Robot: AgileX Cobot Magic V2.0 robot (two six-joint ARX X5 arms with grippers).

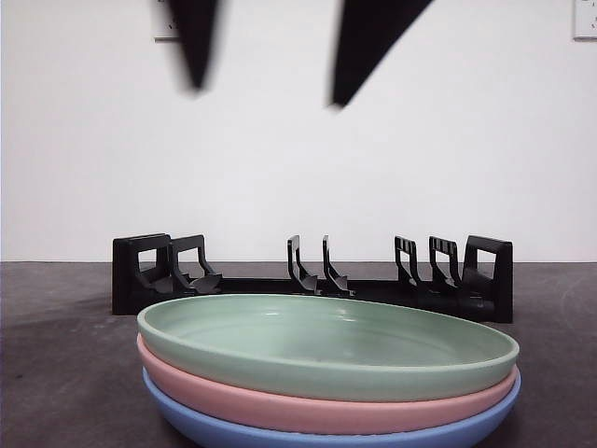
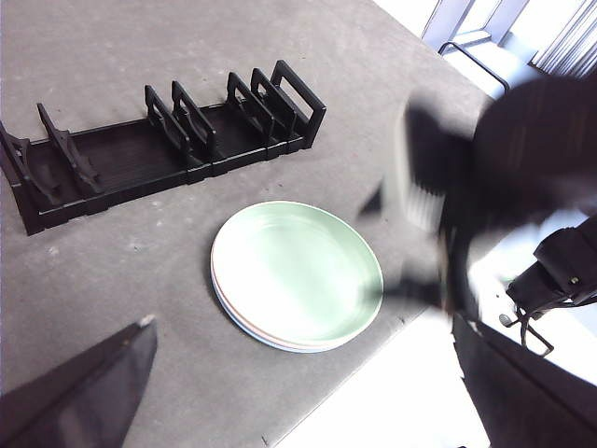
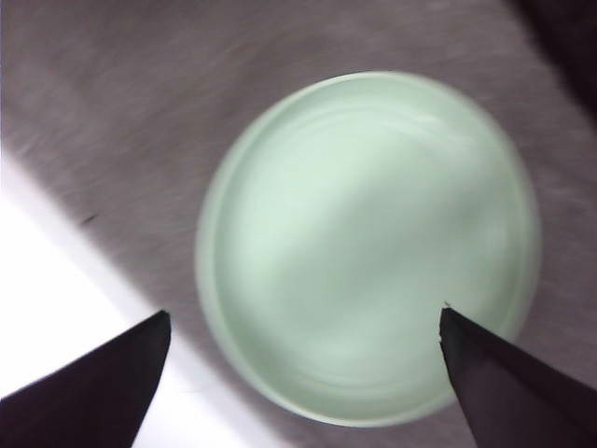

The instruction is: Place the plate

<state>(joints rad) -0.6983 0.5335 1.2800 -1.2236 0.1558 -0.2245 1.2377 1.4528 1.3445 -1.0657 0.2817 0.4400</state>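
Where three plates (image 1: 326,373) stack, one rack (image 1: 312,275)

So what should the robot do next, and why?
Probably lower the right gripper onto the rim of the green plate. Its jaws are open and hover above that plate, which tops the pink plate and blue plate, and the black rack behind holds no plates yet.

Blue plate (image 1: 308,431) cut off – pincers blurred
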